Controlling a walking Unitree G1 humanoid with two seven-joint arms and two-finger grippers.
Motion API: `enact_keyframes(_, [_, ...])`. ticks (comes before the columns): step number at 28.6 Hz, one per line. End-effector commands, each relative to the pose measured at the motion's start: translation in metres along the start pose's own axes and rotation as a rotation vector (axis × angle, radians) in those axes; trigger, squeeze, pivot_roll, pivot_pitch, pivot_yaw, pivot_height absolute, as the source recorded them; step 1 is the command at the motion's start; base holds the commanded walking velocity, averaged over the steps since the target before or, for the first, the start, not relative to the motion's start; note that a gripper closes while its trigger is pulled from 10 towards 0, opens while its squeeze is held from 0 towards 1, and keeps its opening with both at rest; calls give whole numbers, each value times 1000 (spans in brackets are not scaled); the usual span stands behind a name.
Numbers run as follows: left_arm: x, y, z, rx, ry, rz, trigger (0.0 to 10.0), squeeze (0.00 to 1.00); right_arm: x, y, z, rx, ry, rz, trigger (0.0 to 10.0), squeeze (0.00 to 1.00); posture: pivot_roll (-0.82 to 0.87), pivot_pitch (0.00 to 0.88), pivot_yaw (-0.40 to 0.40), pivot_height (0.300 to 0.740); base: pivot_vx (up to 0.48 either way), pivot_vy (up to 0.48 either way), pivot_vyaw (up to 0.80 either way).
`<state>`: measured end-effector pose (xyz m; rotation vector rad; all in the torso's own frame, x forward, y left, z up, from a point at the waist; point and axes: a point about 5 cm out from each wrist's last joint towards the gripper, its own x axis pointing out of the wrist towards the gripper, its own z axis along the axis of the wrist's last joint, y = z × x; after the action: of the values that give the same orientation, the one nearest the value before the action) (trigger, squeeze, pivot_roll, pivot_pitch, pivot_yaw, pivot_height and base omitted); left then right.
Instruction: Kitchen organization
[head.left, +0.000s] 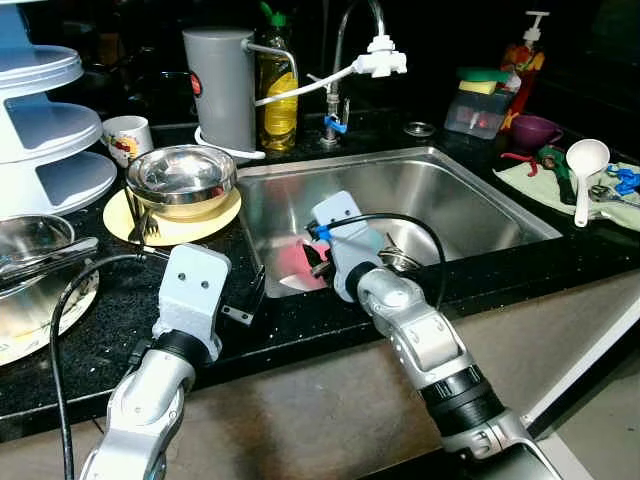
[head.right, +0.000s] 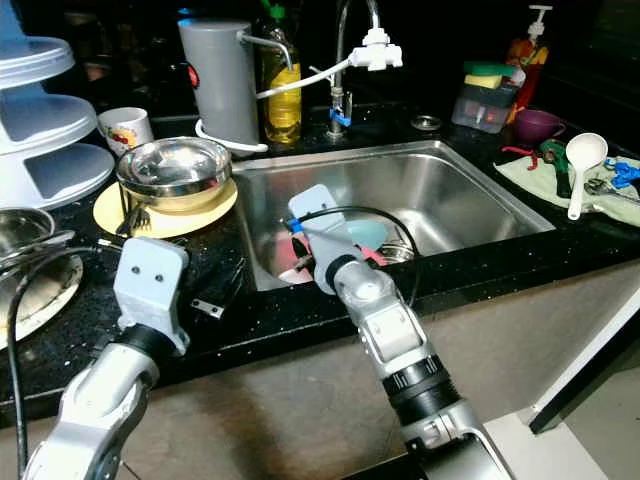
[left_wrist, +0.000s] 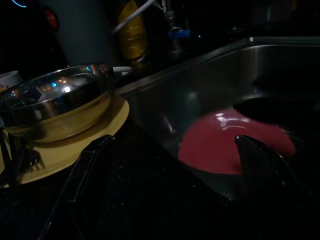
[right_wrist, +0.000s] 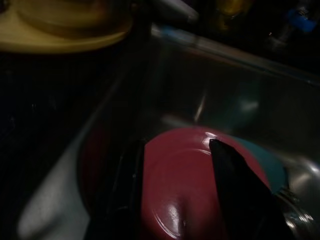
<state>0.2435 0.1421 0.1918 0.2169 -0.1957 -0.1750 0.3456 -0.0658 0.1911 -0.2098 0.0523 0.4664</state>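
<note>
A pink plate (right_wrist: 175, 195) lies tilted in the steel sink (head.left: 470, 200) near its left wall, with a light blue dish (head.right: 366, 234) behind it. My right gripper (right_wrist: 175, 150) is just above the sink, over the plate (head.left: 290, 262). It is open. My left gripper (head.left: 245, 300) rests open low over the black counter beside the sink; between its fingers (left_wrist: 90, 165) nothing is held. A steel bowl (head.left: 180, 180) sits on a yellow plate (head.left: 215, 222) just beyond it.
A fork (head.left: 140, 225) leans on the yellow plate. Behind stand a mug (head.left: 127, 138), a grey canister (head.left: 220, 85), a yellow bottle (head.left: 277, 90) and the tap (head.left: 350, 60). A white tiered rack (head.left: 40, 130) and steel dishes (head.left: 30, 240) are at left. A white ladle (head.left: 585, 165) lies at right.
</note>
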Motion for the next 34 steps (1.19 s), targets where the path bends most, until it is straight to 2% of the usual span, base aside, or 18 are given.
enact_keyframes(1, [-2,-1,2,13,-5,7,10000,0,-11,-11,21,171,-190,-18,10000,0,76,0,-37,740,0,0,0])
enact_keyframes(2, [-2,-1,2,13,-5,7,10000,0,-11,-11,21,171,-190,-18,10000,0,76,0,-37,740,0,0,0])
enact_keyframes(3, [-2,0,2,14,-5,10,10000,0,-16,-15,26,240,-237,-22,10000,0,74,0,-36,740,0,0,0])
enact_keyframes(5, [-2,0,2,14,-5,10,10000,0,-16,-15,26,240,-237,-22,10000,0,74,0,-36,740,0,0,0])
enact_keyframes(6, [-3,0,2,15,-3,16,10000,0,-26,-21,33,367,-333,5,10000,0,71,0,-32,740,0,0,0])
enact_keyframes(7, [-3,1,2,15,-3,19,10000,0,-30,-23,35,407,-361,23,10000,0,71,0,-32,740,0,0,0])
enact_keyframes(8, [-3,1,2,15,-3,19,10000,0,-30,-23,35,407,-361,23,10000,0,71,0,-32,740,0,0,0])
enact_keyframes(11, [-3,3,3,5,1,42,10000,0,-51,-18,36,543,-473,172,10000,0,70,0,-29,740,0,0,0])
enact_keyframes(12, [-3,3,3,5,1,42,10000,0,-51,-18,36,543,-473,172,10000,0,70,0,-29,740,0,0,0])
enact_keyframes(13, [-3,4,3,1,6,51,10000,0,-59,-17,33,591,-503,217,10000,0,70,0,-29,740,0,0,0])
enact_keyframes(23, [-8,4,4,14,19,54,10000,0,-62,-12,2,567,-392,199,10000,0,71,0,-23,740,-73,0,0])
enact_keyframes(34, [-17,-1,0,0,43,42,10000,0,-77,-7,-14,666,-411,205,10000,0,74,0,-30,740,-261,0,0])
